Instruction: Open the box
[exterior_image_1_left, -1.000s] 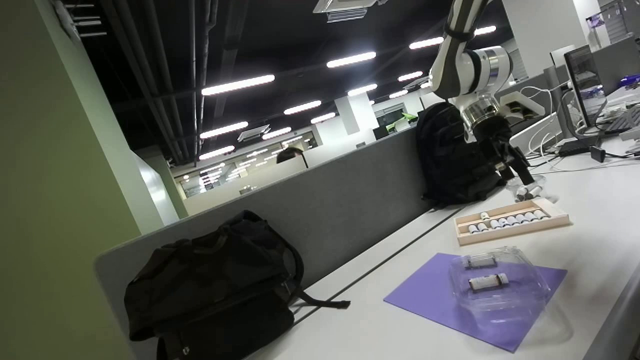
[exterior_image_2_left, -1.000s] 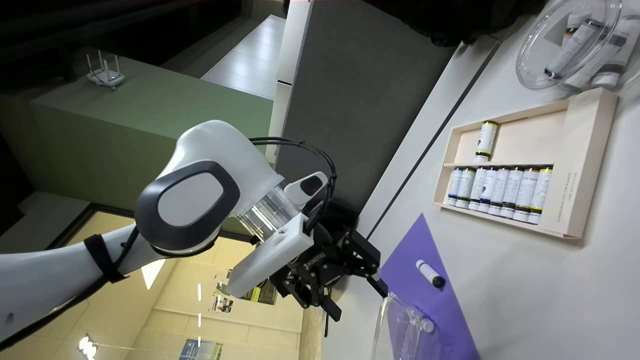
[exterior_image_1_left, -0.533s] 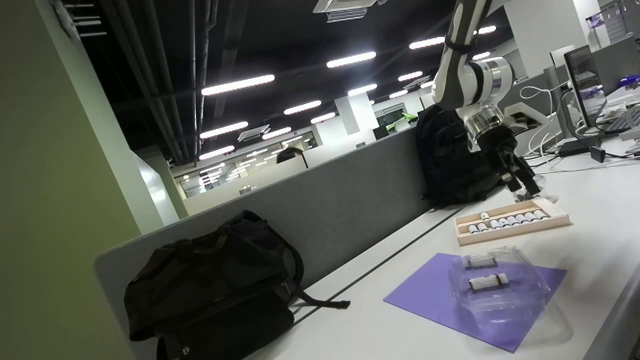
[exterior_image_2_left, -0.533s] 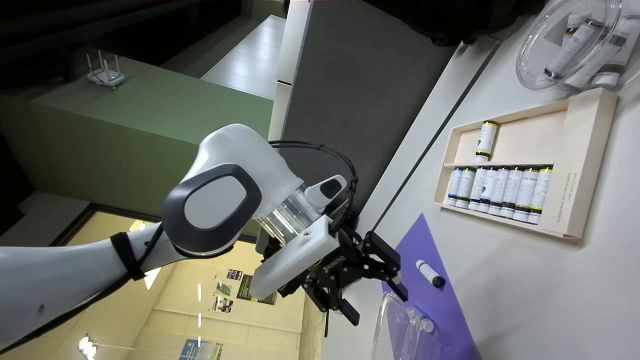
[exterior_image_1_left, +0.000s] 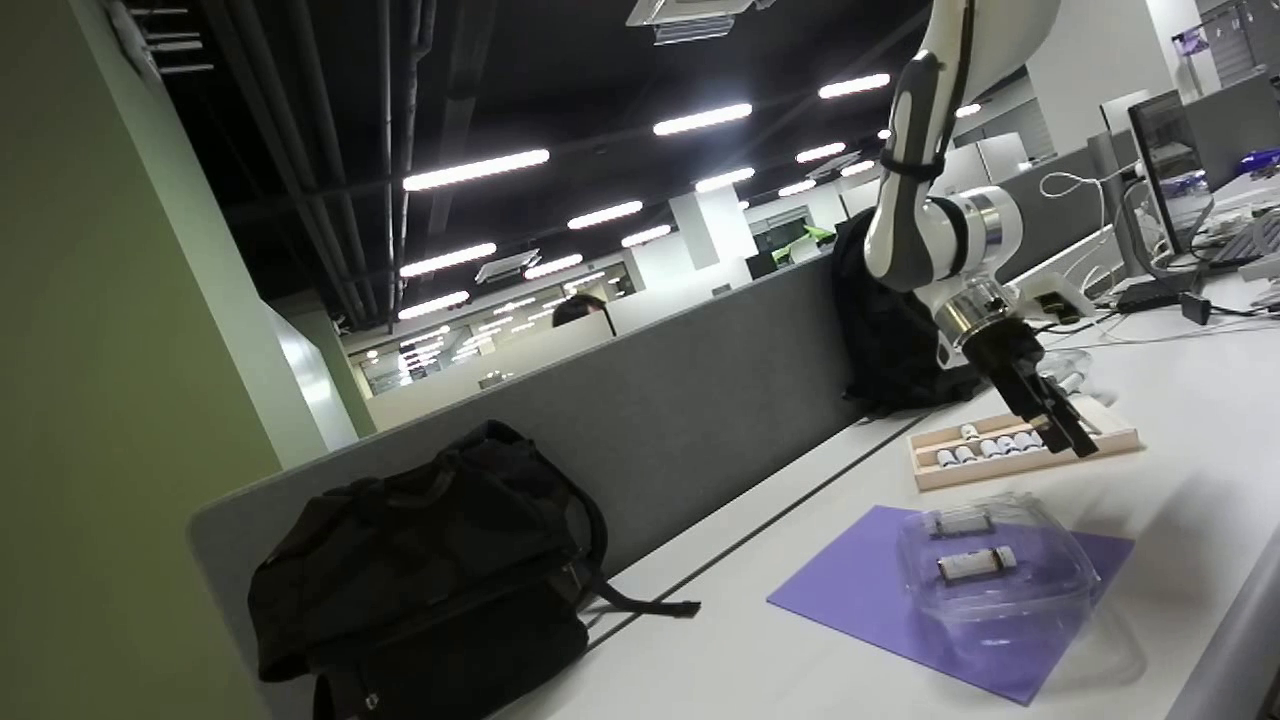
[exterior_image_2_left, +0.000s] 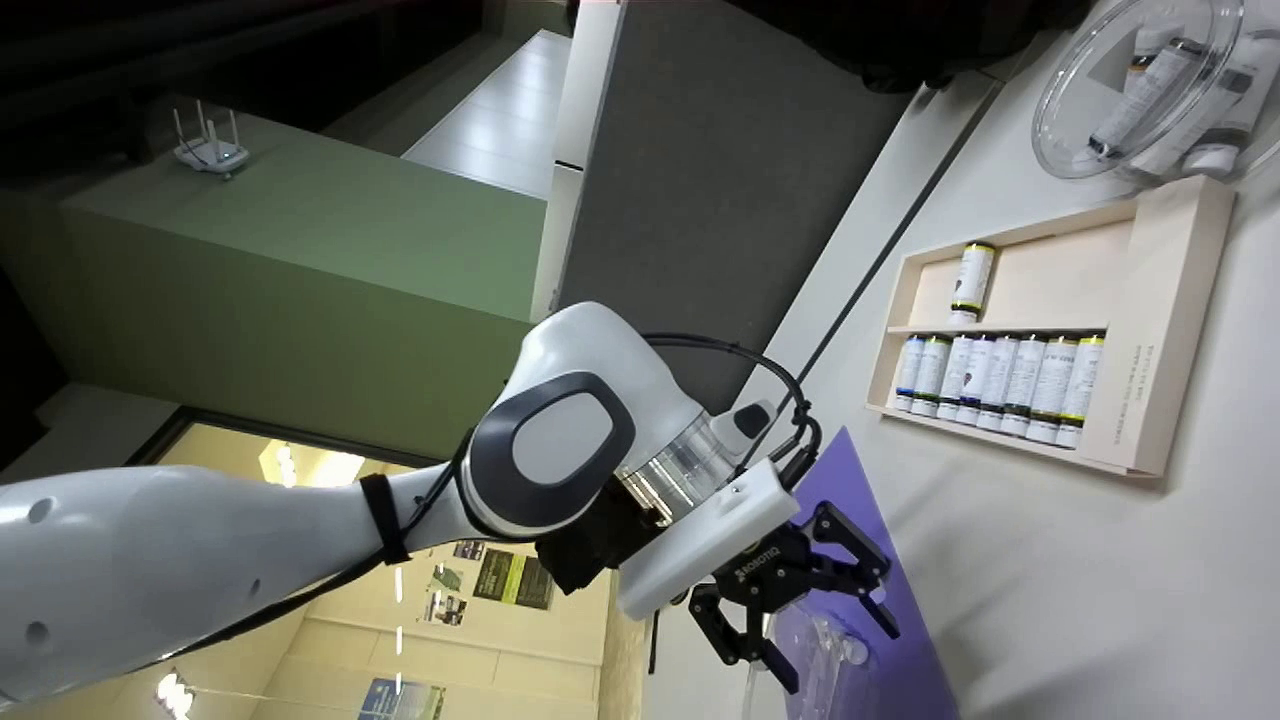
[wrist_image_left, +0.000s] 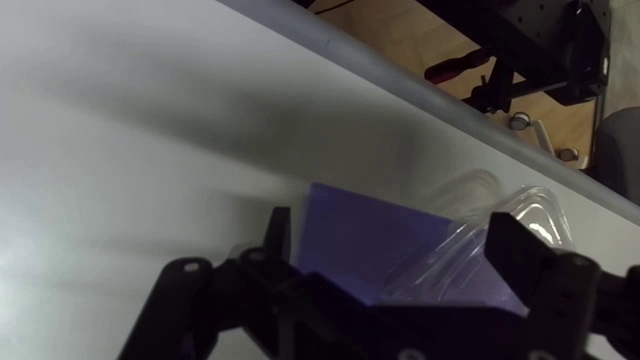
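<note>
The clear plastic box (exterior_image_1_left: 1040, 585) lies on a purple sheet (exterior_image_1_left: 840, 585). A small white bottle (exterior_image_1_left: 975, 564) shows through it; I cannot tell whether the lid is closed. The box is partly cut off and partly hidden behind the gripper in an exterior view (exterior_image_2_left: 820, 665). My gripper (exterior_image_1_left: 1075, 445) is open and empty, in the air above the table, short of the box. It also shows with spread fingers in an exterior view (exterior_image_2_left: 838, 652). In the wrist view the fingers (wrist_image_left: 390, 232) are wide apart, with the box (wrist_image_left: 450, 265) beyond them toward the right finger.
A tan wooden tray (exterior_image_2_left: 1165, 330) with several small bottles stands beside the sheet. A round clear container (exterior_image_2_left: 1050, 130) with more bottles is beyond it. Black backpacks (exterior_image_1_left: 420, 580) lean along the grey partition (exterior_image_1_left: 720, 390). The table edge (wrist_image_left: 380, 70) crosses the wrist view.
The arm has come down and forward, bringing the open gripper over the tray side and closer to the box. The box, sheet and tray have not moved.
</note>
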